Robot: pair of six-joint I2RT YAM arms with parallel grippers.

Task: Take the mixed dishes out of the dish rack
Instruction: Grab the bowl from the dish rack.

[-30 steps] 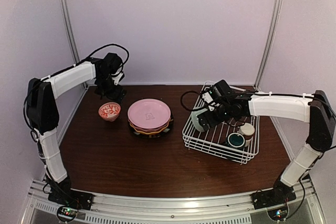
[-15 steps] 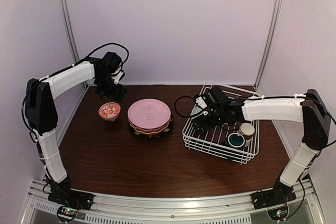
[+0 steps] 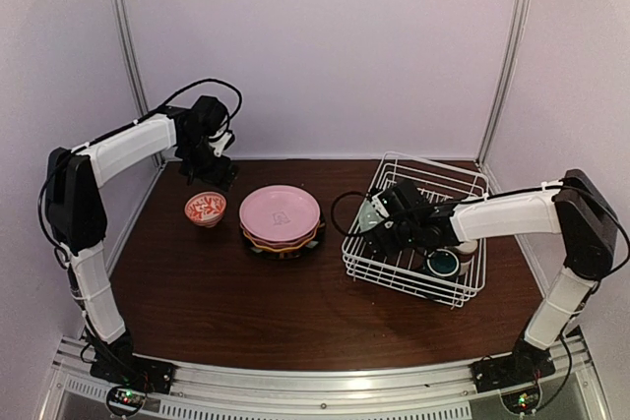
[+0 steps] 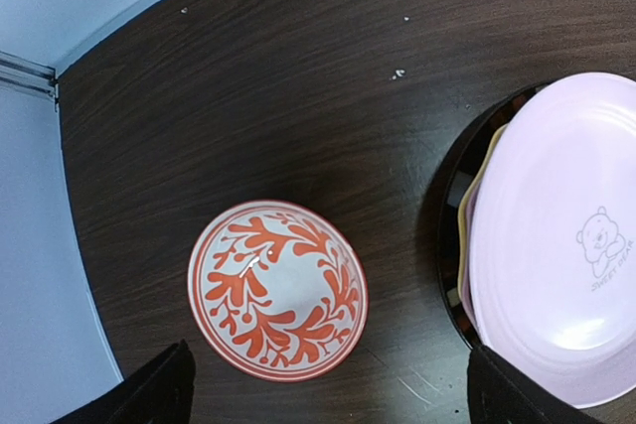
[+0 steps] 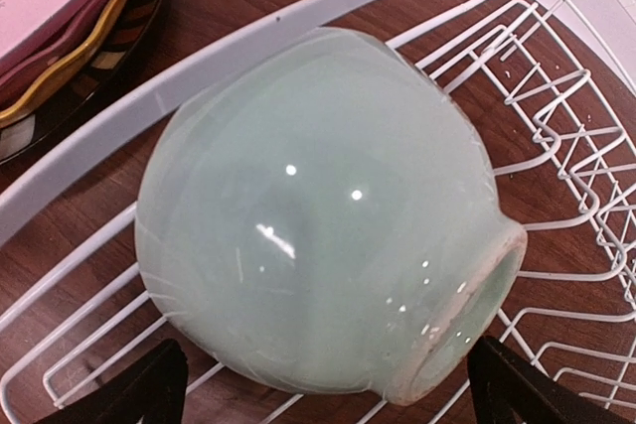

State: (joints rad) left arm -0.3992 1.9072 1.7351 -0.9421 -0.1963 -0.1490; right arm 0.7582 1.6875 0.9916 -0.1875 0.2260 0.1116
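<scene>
The right gripper [image 5: 333, 396] is standing with its fingers [image 5: 149, 389] spread wide, gripping nothing. The pale green bowl [image 5: 318, 215] is lying on its side between them, foot ring pointing lower right, resting on the wires of the dish rack [image 5: 248, 47] against its left rim. The left gripper [image 4: 328, 394] is likewise spread and empty, hanging over the red-patterned bowl [image 4: 278, 290], which is sitting upright on the table [image 4: 298, 96] beside the stacked pink plates [image 4: 556, 245].

Against the view of a second ago, the right arm has dropped lower and closer to the rack's left side. The left arm and the stack are unchanged.

Both wrist views are showing the fingertips only at the bottom edge, so contact with the green bowl cannot be told. From above, the gripper is hiding most of that bowl, and the forearm is partly covering the two small cups [image 3: 445, 263].
</scene>
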